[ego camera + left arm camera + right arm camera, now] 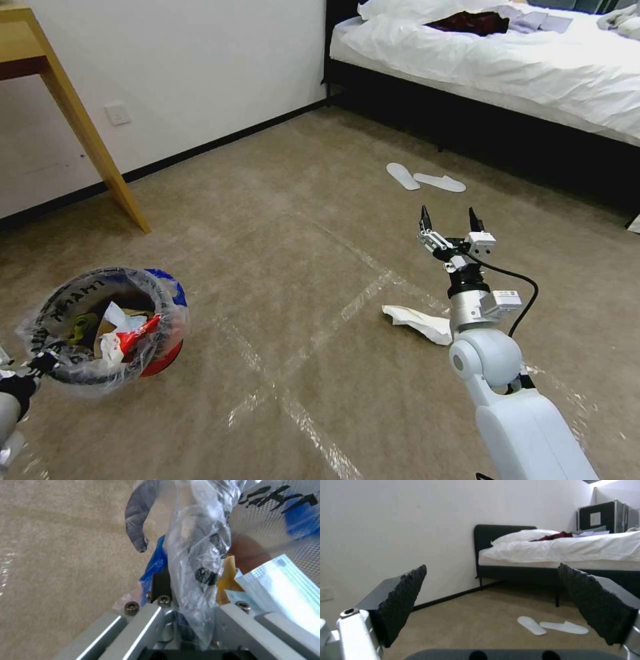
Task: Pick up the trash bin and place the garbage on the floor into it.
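At lower left, the left gripper (41, 363) is clamped on the rim of the tilted trash bin (110, 323), whose mouth faces up toward the camera. At centre right, the right gripper (450, 223) points up with jaws apart above 1 white tissue (417, 321), lying lengthwise left to right on the floor (280, 267).

White wall (200, 73), white-sheeted bed (507, 60) (dark frame), wooden table leg (93, 140), slippers (427, 179) nearby

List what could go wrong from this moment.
1. The left gripper is clamped on the rim and crinkly clear liner of the small round red trash bin; the held bin might tilt, spilling tissues and wrappers.
2. The open right gripper points away from the crumpled white tissue on the beige carpet, partly behind that arm; a reach could miss.
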`<state>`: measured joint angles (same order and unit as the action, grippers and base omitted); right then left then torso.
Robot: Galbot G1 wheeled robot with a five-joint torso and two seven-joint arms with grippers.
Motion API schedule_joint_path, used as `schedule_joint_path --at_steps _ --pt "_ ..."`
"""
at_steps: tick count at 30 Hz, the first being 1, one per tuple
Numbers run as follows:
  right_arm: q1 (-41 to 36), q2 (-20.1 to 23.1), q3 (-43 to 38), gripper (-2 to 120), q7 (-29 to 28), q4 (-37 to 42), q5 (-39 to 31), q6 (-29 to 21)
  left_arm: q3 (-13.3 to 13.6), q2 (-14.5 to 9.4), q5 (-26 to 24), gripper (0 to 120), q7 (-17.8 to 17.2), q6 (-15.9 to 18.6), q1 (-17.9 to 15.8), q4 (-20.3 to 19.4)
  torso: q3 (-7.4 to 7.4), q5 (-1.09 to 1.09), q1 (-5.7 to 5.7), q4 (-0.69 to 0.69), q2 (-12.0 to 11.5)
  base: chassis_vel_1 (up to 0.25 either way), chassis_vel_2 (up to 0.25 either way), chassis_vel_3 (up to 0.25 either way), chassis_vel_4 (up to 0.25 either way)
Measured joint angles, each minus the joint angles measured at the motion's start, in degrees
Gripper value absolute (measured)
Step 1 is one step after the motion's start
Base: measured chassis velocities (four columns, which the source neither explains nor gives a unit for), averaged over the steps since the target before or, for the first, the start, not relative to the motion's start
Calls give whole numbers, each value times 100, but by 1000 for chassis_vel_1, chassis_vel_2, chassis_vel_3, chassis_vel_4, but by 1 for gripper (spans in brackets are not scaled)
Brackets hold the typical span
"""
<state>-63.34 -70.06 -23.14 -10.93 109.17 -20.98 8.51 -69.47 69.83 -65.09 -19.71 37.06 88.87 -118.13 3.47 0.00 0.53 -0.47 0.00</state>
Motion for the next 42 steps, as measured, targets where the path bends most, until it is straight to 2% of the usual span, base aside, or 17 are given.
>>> schedule_joint_path --at_steps 7,19,24,25,26,29,32,34,35,37,42 --pt "31 -4 45 100 -62 -38 6 13 5 5 4 0 5 -4 -12 12 0 0 0 -1 0 -103 111 104 -97" --pt "53 27 89 100 -18 -108 37 80 16 -14 15 0 9 -5 -51 134 0 0 0 0 0 -13 9 20 -2" --pt "26 180 118 100 -359 -74 -176 -152 44 -28 18 0 12 -5 -80 176 0 1 0 0 0 0 0 0 0" --pt "2 270 164 100 -751 81 -552 -552 55 -31 18 0 14 -5 -80 181 0 2 0 0 0 0 0 0 0" --pt "2 270 164 100 -751 81 -552 -552 55 -31 18 0 14 -5 -80 181 0 2 0 0 0 0 0 0 0" --pt "-16 539 150 100 -1659 421 -1449 -1505 69 -48 20 0 18 -5 -91 215 0 0 0 0 0 0 0 0 0" --pt "-15 619 117 100 -1957 510 -1817 -1766 71 -59 20 0 18 -5 -102 230 0 0 0 0 0 0 0 0 0" --pt "-18 735 22 100 -2748 691 -2795 -2389 89 -67 24 0 19 -5 -113 258 -1 1 0 0 0 0 0 0 0" --pt "-18 735 22 100 -2748 691 -2795 -2389 89 -67 24 0 19 -5 -113 258 -1 1 0 0 0 0 0 0 0" --pt "-48 963 -183 100 -3599 773 -3937 -3187 123 -67 60 0 19 -10 -136 312 0 1 0 0 0 0 0 0 0" --pt "-112 1338 -258 100 -4008 660 -4637 -3458 167 -24 101 0 55 -19 -188 364 0 1 0 -3 0 0 0 0 0"
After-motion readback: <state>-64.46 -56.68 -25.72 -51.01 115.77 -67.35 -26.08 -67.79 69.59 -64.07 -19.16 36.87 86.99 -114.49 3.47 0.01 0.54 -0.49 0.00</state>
